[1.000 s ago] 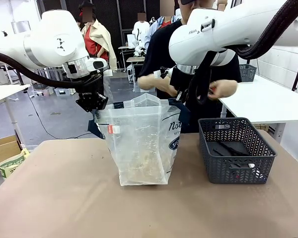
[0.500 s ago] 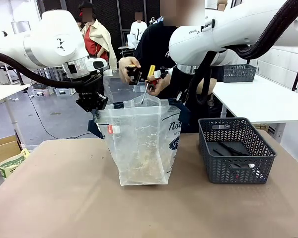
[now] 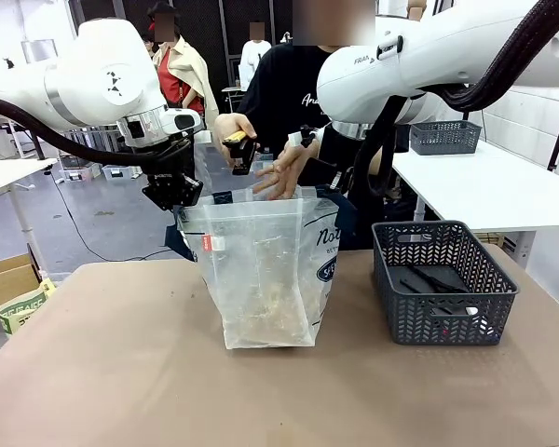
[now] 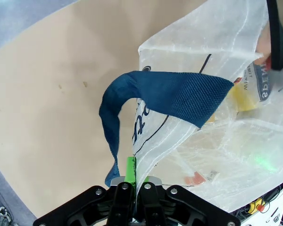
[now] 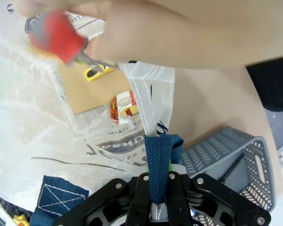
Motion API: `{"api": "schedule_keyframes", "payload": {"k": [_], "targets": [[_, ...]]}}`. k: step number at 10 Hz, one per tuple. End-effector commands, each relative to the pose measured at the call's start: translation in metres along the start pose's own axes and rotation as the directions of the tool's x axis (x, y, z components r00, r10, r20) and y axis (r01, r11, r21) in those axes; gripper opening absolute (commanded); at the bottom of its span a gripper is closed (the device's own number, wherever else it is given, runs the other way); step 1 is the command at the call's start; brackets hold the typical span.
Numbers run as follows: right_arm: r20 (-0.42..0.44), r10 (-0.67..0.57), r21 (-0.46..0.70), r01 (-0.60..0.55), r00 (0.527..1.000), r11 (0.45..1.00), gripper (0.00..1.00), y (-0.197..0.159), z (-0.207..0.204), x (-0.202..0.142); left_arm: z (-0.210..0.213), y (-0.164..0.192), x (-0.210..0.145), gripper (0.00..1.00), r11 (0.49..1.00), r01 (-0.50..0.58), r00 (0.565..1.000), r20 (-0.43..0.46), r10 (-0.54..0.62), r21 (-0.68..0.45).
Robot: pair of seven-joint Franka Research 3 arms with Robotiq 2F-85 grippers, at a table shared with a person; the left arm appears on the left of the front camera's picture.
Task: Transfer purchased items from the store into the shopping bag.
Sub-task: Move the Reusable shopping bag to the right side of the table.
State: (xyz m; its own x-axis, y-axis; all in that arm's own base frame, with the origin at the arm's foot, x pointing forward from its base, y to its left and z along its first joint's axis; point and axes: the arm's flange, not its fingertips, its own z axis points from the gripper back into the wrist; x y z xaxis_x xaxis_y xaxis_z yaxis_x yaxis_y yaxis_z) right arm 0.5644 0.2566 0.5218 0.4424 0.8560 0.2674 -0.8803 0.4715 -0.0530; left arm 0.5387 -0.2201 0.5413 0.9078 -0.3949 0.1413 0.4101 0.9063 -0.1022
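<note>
On the tabletop (image 3: 121, 372) the shopping bag (image 3: 261, 270) stood open, the left claw (image 4: 133, 181) pinched shut on its rim, the right claw (image 5: 158, 188) clamped on its navy handle (image 5: 159, 155). Inside it lay seemingly a few items; beside it the basket (image 3: 444, 326) carried more; above it a person's hand (image 3: 228, 130) held another.

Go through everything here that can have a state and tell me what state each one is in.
Translucent whitish plastic shopping bag: upright, mouth held open, items inside.
Left gripper: shut on the bag's rim.
Right gripper: shut on the bag's navy strap.
Dark grey mesh basket: upright, dark items inside.
Person's hand: open, above the bag.
Person's other hand: holding a small black-and-yellow item.
</note>
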Motion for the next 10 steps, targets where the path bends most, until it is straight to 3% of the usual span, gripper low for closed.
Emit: {"api": "schedule_keyframes", "payload": {"k": [1,10], "targets": [[0.0,-0.001,-0.001,0.001,1.0,1.0,0.0,-0.001,0.0002,-0.0008,0.0016,0.0016,0.0004,0.0,1.0,-0.011,1.0,0.007,0.011,0.009],[0.0,-0.001,-0.001,0.001,1.0,1.0,0.0,-0.001,0.0002,-0.0008,0.0016,0.0016,0.0004,0.0,1.0,-0.011,1.0,0.007,0.011,0.009]]}}
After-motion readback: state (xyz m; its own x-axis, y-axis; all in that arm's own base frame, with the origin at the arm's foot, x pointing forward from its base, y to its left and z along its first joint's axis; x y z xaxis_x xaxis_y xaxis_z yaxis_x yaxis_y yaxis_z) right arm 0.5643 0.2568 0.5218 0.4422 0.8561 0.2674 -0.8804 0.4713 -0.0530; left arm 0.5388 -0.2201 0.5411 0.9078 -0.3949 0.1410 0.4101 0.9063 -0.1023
